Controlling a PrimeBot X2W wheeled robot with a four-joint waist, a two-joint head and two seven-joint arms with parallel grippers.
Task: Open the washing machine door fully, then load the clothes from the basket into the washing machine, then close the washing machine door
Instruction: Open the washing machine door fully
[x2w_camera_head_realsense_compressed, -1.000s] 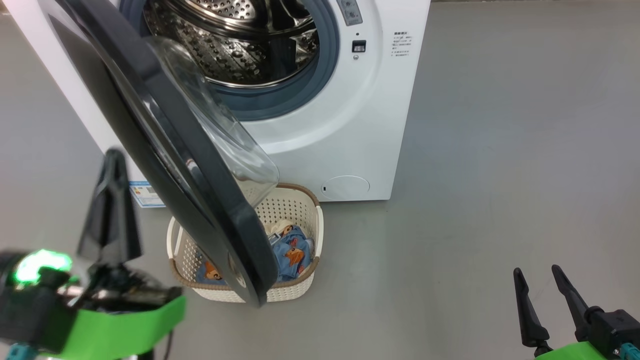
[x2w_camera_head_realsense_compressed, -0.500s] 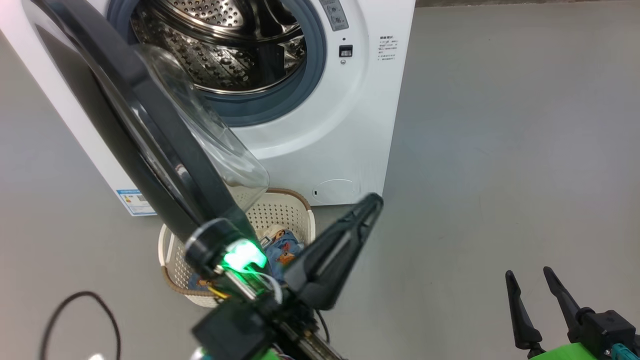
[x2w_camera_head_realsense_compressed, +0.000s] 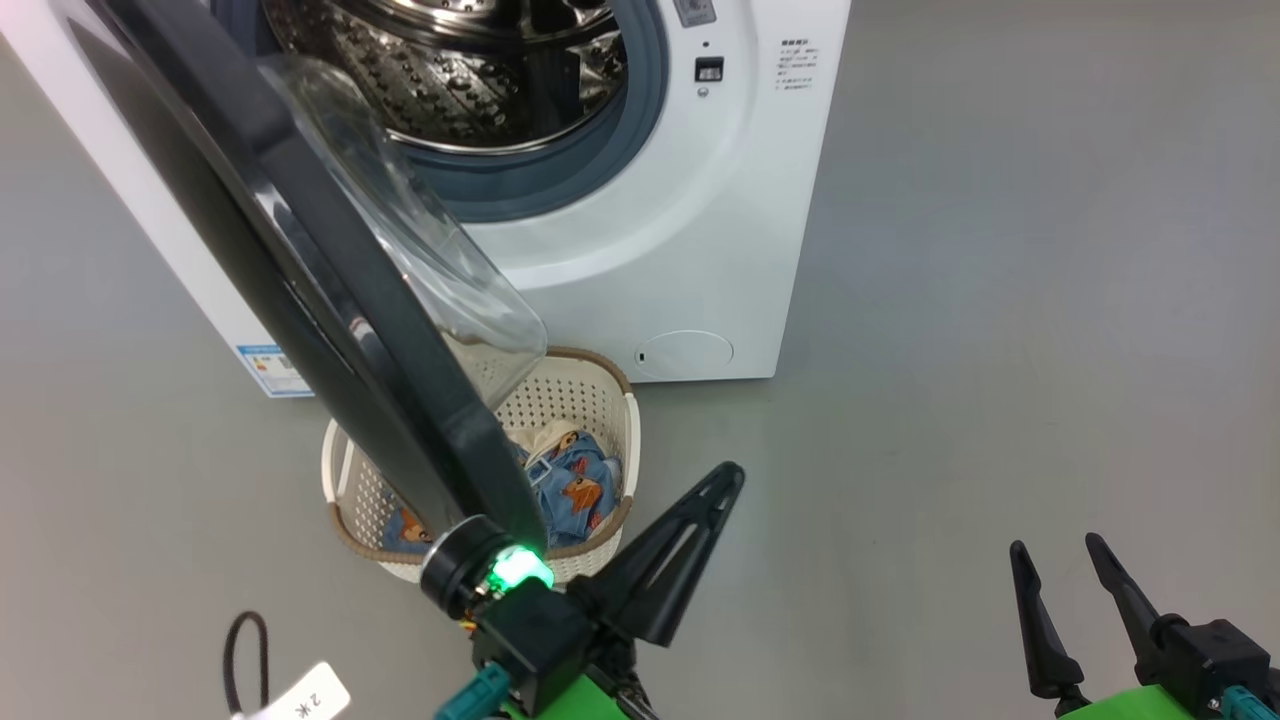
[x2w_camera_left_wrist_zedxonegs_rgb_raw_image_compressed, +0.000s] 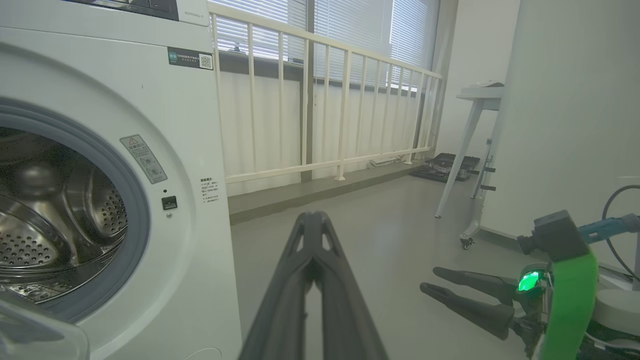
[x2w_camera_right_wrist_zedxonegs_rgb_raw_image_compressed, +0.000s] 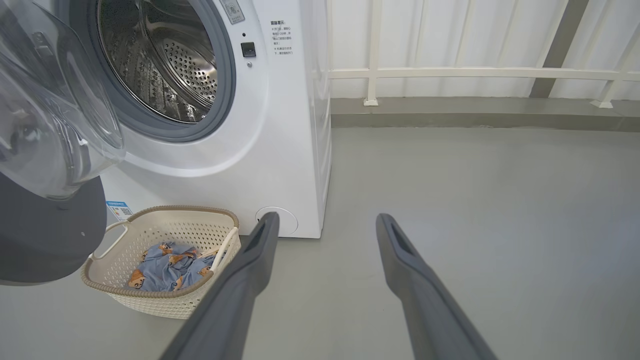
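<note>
Black-rimmed washing machine door (x2w_camera_head_realsense_compressed: 420, 400) hangs over the basket (x2w_camera_head_realsense_compressed: 575, 400); left gripper (x2w_camera_head_realsense_compressed: 728, 478) is pinched closed, right gripper (x2w_camera_head_realsense_compressed: 1055, 545) spread wide.

door (x2w_camera_head_realsense_compressed: 330, 300) partly over basket (x2w_camera_head_realsense_compressed: 570, 400), drum mouth (x2w_camera_head_realsense_compressed: 480, 70) clear

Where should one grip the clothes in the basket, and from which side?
Pinch the bunched folds of the clothes from above, through the open top of the basket. Its walls bar a sideways reach, and the washing machine door hangs over its left side, so the open right end effector seems better placed.
</note>
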